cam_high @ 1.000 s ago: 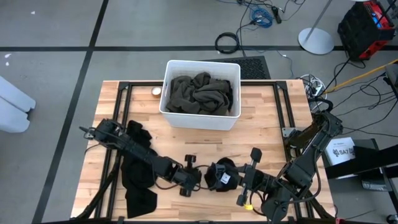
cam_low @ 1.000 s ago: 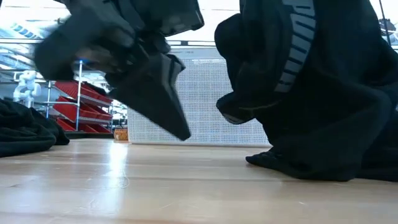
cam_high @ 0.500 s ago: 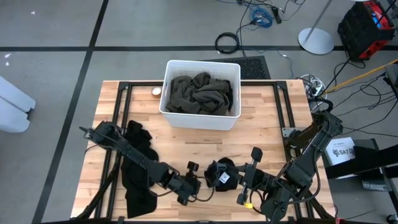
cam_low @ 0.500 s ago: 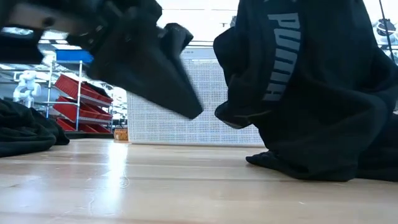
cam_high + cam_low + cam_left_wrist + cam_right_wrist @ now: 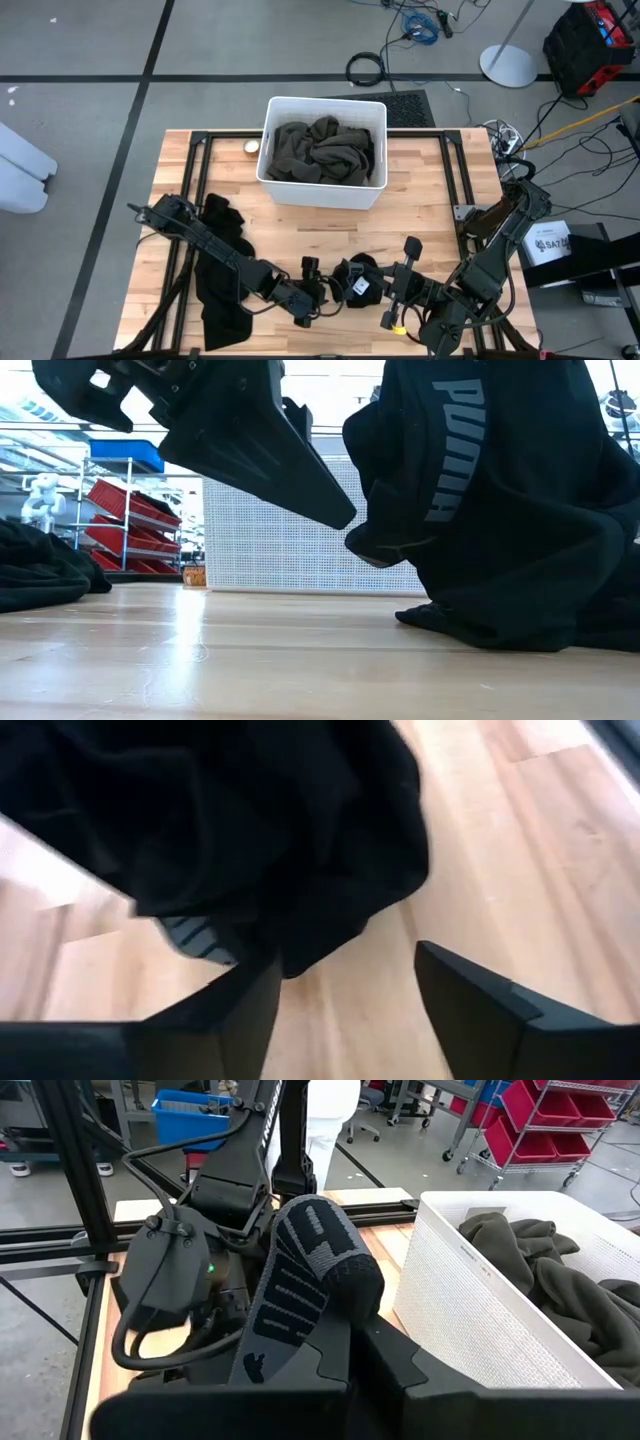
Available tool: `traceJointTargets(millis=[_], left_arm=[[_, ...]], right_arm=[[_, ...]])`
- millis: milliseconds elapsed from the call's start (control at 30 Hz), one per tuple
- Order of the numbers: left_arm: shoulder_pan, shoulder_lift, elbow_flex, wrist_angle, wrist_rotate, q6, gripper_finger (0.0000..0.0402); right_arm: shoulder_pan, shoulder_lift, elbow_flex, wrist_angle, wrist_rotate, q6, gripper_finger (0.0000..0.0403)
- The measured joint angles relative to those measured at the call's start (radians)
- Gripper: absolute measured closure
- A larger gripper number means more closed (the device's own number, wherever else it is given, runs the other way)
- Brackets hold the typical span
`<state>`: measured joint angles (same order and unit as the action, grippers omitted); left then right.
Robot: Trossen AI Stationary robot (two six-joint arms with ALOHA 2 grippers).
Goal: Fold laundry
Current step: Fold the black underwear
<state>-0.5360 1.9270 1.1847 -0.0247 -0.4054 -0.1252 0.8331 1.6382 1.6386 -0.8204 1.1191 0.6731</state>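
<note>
— What am I looking at on your feed?

— I'm seeing a black garment (image 5: pixel 357 281) with grey lettering bunched near the front edge of the table, and the right gripper (image 5: pixel 372 287) is clamping it, fingers closed on the cloth. In the right wrist view a ribbed grey-and-black band (image 5: pixel 305 1275) of it is arching over the fingers.

— And the left side?

— The left gripper (image 5: pixel 318 303) is sitting just beside that bundle with its fingers (image 5: pixel 470 1005) spread wide, holding nothing; bare wood is showing between them. More black clothing (image 5: pixel 222 270) is lying under the left arm toward the table's left side.

— Where's the rest of the laundry?

— A dark olive-grey garment (image 5: pixel 322 150) is filling the white bin (image 5: pixel 270 125) at the back of the wooden table (image 5: pixel 430 200).

— Anything beyond it?

— Cables (image 5: pixel 366 68) are coiling on the grey floor behind, and I'm making out red storage bins on shelving (image 5: pixel 130 525) across the room.
</note>
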Motion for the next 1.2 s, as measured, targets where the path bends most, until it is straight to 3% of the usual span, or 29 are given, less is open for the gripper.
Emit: traceJointTargets(millis=[200,433,700,1000,1200], left_arm=[[0.003,0.000,0.000,-0.011,-0.128,0.006,0.0120],[0.017,0.022,0.000,0.012,-0.120,-0.028,0.0108],[0.017,0.115,0.006,0.085,-0.151,0.105,0.0108],[0.019,0.116,0.009,0.237,-0.153,0.104,0.0108],[0.019,0.116,0.010,0.242,-0.153,0.104,0.0108]], right_arm=[[0.000,0.000,0.000,0.000,-0.001,0.000,0.0403],[0.000,0.000,0.000,0.000,-0.016,0.000,0.0403],[-0.002,0.000,0.000,0.000,-0.022,-0.001,0.0403],[-0.002,0.000,0.000,0.000,-0.024,-0.001,0.0403],[-0.002,0.000,0.000,0.000,-0.024,0.002,0.0403]])
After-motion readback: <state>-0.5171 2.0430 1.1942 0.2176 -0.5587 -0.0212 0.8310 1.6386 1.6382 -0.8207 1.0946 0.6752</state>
